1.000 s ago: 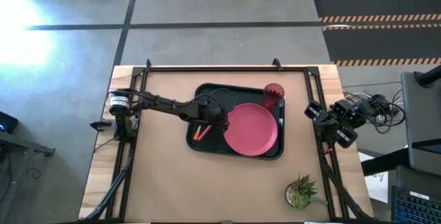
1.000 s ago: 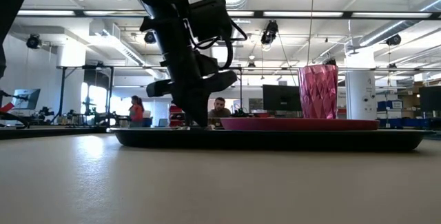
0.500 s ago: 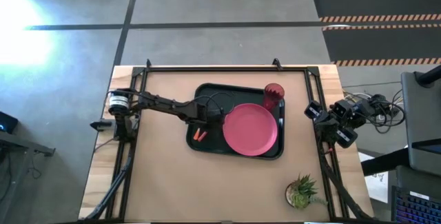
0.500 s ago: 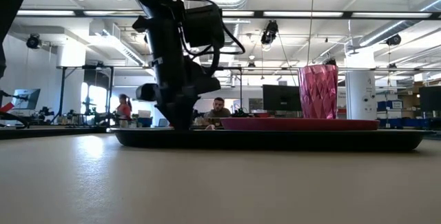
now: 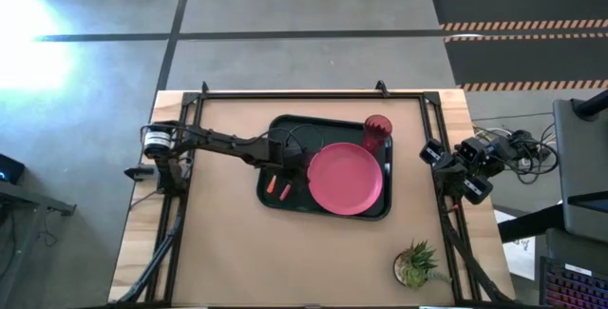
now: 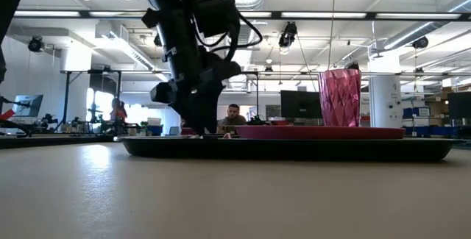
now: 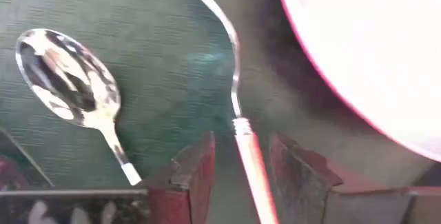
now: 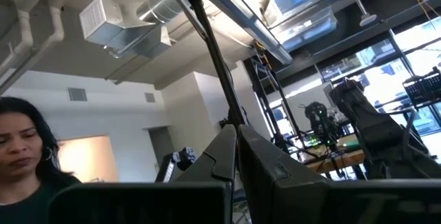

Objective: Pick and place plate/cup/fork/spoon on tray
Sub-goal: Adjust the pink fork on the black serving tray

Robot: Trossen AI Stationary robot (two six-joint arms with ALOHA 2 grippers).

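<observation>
My left jaws are open around the pink-red-handled silver fork on the dark rectangular tray. I should lift straight up, slowly.

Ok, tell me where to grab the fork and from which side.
Take the fork by its pink-red handle, coming straight down from above. It lies flat on the tray between the spoon and the plate, so the thin handle is the easiest part to pinch. The left gripper already has its open fingers on either side of that handle.
</observation>
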